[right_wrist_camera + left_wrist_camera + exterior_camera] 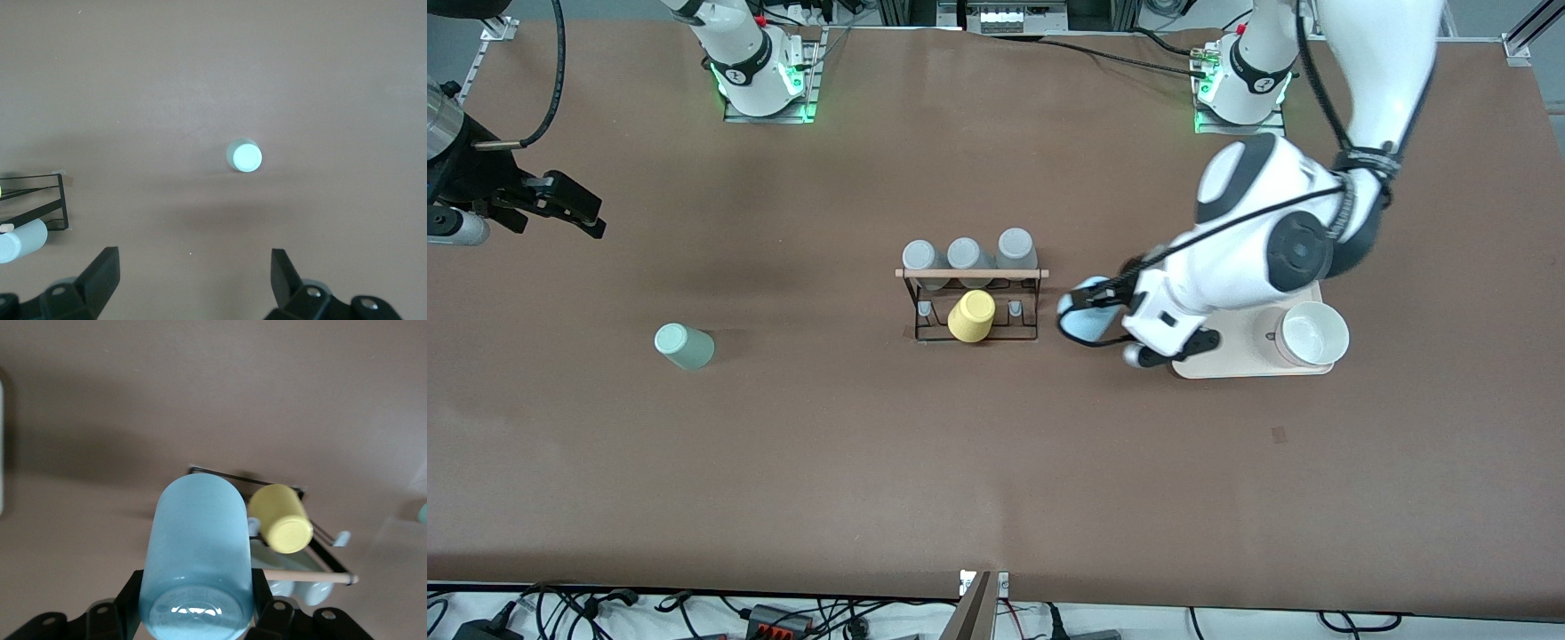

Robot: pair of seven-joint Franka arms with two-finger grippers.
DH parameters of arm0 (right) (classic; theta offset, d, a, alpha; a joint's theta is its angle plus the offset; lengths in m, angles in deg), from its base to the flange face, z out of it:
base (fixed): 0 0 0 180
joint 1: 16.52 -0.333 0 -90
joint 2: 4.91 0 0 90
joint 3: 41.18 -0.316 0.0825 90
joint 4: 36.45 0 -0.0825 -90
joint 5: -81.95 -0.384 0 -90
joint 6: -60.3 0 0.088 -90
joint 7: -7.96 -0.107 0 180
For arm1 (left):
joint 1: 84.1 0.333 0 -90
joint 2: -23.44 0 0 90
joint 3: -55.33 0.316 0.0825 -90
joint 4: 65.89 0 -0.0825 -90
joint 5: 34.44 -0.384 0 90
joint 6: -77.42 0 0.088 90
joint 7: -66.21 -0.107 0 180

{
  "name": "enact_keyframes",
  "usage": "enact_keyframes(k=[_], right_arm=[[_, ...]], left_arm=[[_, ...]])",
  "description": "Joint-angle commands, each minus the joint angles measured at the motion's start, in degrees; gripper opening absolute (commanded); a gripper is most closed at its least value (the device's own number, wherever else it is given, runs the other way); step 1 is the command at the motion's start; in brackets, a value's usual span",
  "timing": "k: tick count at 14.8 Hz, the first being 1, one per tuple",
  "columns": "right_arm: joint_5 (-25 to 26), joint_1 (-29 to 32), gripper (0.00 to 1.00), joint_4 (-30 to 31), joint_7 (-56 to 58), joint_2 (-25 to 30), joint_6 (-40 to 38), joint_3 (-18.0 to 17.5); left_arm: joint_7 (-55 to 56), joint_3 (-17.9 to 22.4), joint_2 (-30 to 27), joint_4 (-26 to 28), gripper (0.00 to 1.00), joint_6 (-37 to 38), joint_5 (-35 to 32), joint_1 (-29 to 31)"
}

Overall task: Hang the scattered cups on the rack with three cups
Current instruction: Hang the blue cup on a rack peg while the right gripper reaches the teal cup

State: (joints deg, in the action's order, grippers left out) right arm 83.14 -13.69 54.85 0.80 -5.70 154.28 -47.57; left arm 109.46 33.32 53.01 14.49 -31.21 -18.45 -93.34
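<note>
The light blue cup is hanging clamped in the left gripper beside the rack, mid-worktop. The mint cup is sitting toward the right arm's edge. The right gripper is waiting there, jaws spread, empty, over brown worktop.

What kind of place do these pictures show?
Probably a robotics lab bench: two arm bases bolted to a brown-covered table, loose cables along its edges, and a cup rack set out as practice props.
</note>
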Motion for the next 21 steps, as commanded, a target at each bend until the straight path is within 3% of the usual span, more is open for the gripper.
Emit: enact_keyframes(k=[1,3,5,11,14,19,21], right_arm=[[0.31,0.41,1.00,-0.94,-0.40,-2.20,-0.20,-0.29],[0.31,0.50,1.00,-0.86,-0.23,-4.92,-0.63,-0.29],[0.39,0.77,1.00,-0.77,-0.23,-8.25,0.24,-0.21],[4.00,1.64,1.00,2.21,1.18,-18.27,12.17,0.15],[4.00,3.92,1.00,4.15,7.23,-22.67,19.21,0.15],[4.00,6.13,1.00,13.62,11.02,-24.53,32.30,0.15],[3.91,6.39,1.00,15.75,12.68,-24.88,34.25,0.15]], left_arm=[[4.39,0.04,4.61,-3.75,0.01,-4.81,0.44,-2.79],[4.39,0.56,5.93,-3.66,0.01,-7.20,0.09,-4.90],[4.39,0.57,6.37,-3.57,0.01,-7.47,-5.06,-5.96],[4.48,0.30,8.83,-3.05,0.01,-7.03,-6.41,-7.36],[4.48,0.22,8.84,-3.05,0.01,-6.25,-6.76,-7.63],[4.30,0.04,8.05,-4.19,0.01,-0.20,-5.98,-6.76],[4.65,-0.14,7.78,-4.71,0.01,0.53,-5.89,-6.13]])
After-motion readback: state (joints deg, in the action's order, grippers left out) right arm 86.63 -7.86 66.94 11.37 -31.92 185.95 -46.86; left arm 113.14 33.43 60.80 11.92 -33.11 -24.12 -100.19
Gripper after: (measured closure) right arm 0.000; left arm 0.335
